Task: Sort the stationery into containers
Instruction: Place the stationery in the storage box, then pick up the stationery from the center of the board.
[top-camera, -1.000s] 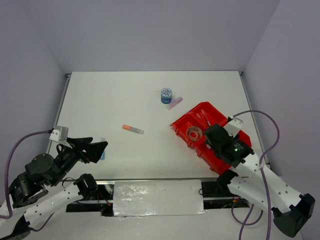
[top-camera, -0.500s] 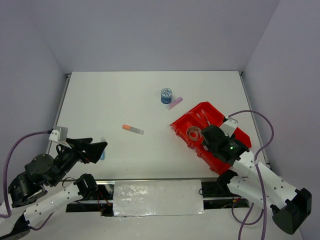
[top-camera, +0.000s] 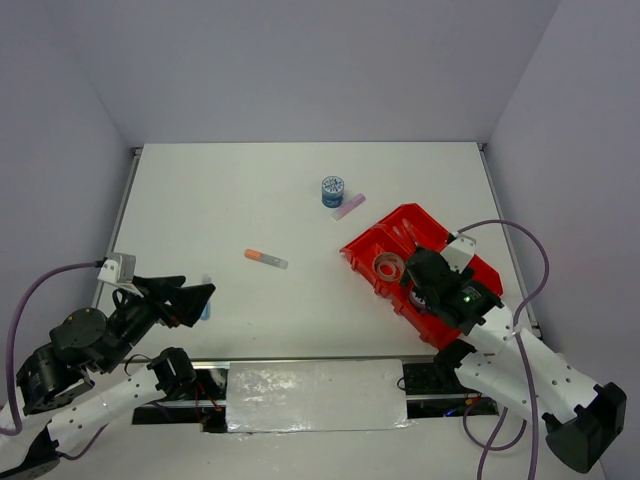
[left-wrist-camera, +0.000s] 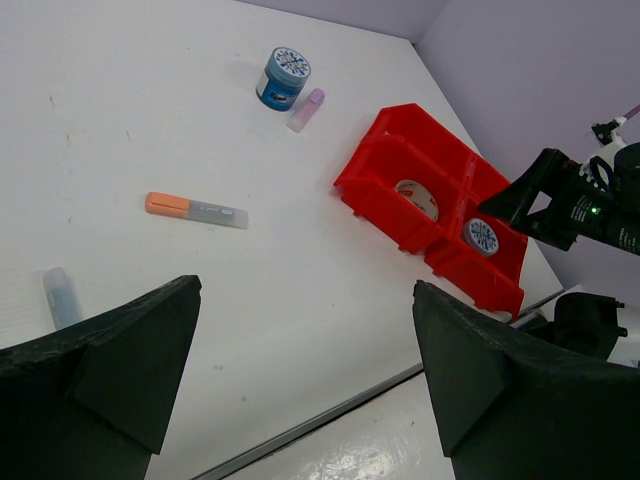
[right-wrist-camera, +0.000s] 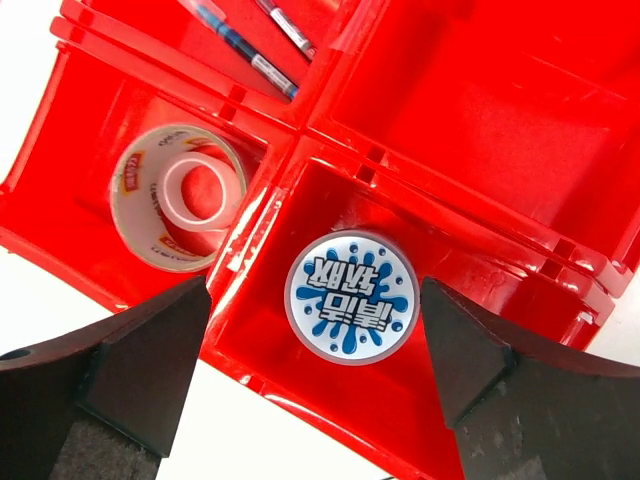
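— What do the two arms look like?
— The left arm (top-camera: 108, 396) and the right arm (top-camera: 530, 375) match. Both have white shells on the links, dotted with small dark screw holes, and black housings at the joints.
— Any cables?
— A purple cable (top-camera: 22, 320) loops from the left arm to a small pale grey box (top-camera: 121, 266) near its wrist. A second purple cable (top-camera: 541, 248) curves beside the right arm.
— Lights or markings?
— One small green light (top-camera: 466, 296) glows on the right arm's black wrist housing.
— And the fingers?
— The left fingers (left-wrist-camera: 110, 370) and right fingers (right-wrist-camera: 130, 350) are matte black, blunt wedges with a faintly grainy surface
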